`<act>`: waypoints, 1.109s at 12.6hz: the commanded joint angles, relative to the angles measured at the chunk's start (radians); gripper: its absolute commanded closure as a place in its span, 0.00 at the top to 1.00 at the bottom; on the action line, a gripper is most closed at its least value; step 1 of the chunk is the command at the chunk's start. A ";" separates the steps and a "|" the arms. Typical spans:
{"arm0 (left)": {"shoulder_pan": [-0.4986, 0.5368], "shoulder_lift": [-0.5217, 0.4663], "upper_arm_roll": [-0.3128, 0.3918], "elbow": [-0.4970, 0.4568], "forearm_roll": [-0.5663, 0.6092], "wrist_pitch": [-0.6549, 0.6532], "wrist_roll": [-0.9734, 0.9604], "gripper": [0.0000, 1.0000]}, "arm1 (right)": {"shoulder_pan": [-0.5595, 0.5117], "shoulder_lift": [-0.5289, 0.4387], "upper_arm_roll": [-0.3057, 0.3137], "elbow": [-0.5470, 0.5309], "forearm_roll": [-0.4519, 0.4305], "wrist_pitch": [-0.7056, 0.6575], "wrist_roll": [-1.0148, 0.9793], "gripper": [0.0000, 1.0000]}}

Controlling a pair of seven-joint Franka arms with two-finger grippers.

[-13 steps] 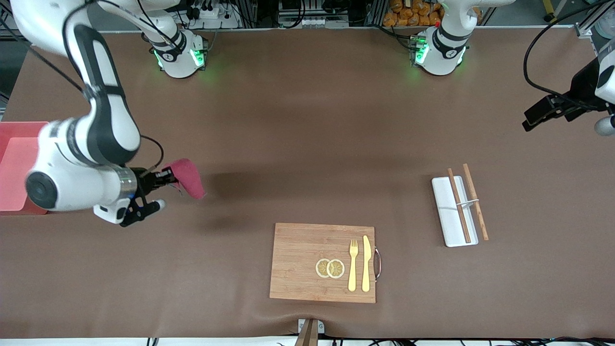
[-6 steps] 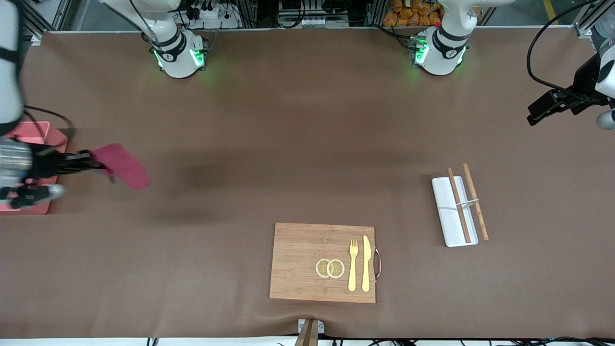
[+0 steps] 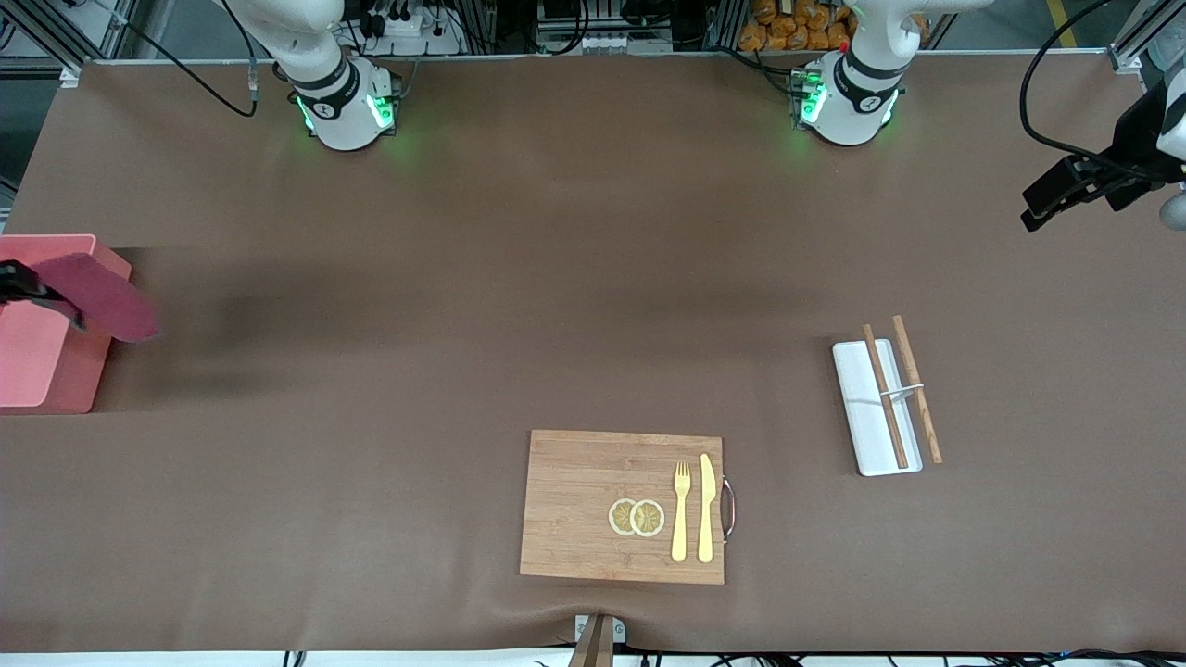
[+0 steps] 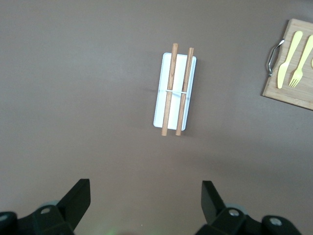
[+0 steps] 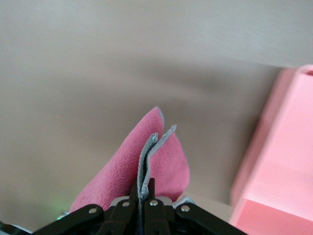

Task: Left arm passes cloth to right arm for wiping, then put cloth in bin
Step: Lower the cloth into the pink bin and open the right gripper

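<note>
The magenta-red cloth (image 3: 97, 295) hangs folded from my right gripper (image 3: 39, 289), which is shut on it at the edge of the front view, over the rim of the pink bin (image 3: 37, 366). In the right wrist view the cloth (image 5: 146, 166) is pinched between the fingers, its grey edge showing, with the bin (image 5: 279, 166) beside it. My left gripper (image 3: 1056, 199) is open and empty, raised over the table at the left arm's end. Its dark fingertips (image 4: 78, 198) show spread wide in the left wrist view.
A wooden cutting board (image 3: 579, 505) with lemon slices (image 3: 637, 517), a yellow fork (image 3: 681, 511) and knife (image 3: 706, 508) lies near the front camera. A white tray (image 3: 871, 417) bears two chopsticks (image 3: 903, 389) toward the left arm's end; it also shows in the left wrist view (image 4: 173, 90).
My right arm has swung the cloth from over the open table toward the right arm's end, to the bin's rim. My left gripper has drifted slightly up and outward.
</note>
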 commanded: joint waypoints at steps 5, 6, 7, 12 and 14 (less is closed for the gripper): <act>-0.002 -0.028 -0.043 -0.007 0.012 -0.003 -0.002 1.00 | -0.204 0.030 0.021 0.065 -0.151 0.204 -0.223 0.00; -0.002 -0.028 -0.052 -0.007 0.013 -0.003 -0.005 1.00 | -0.218 0.033 0.021 0.065 -0.164 0.267 -0.258 0.00; 0.001 -0.028 -0.055 -0.005 0.013 -0.003 -0.004 1.00 | -0.237 0.033 0.022 0.064 -0.166 0.311 -0.293 0.00; -0.005 -0.017 -0.074 0.030 0.012 -0.003 0.002 1.00 | -0.190 0.027 0.035 0.061 -0.146 0.306 -0.323 1.00; -0.006 0.002 -0.078 0.032 0.010 0.000 -0.001 1.00 | -0.101 0.002 0.044 0.064 -0.123 0.231 -0.276 1.00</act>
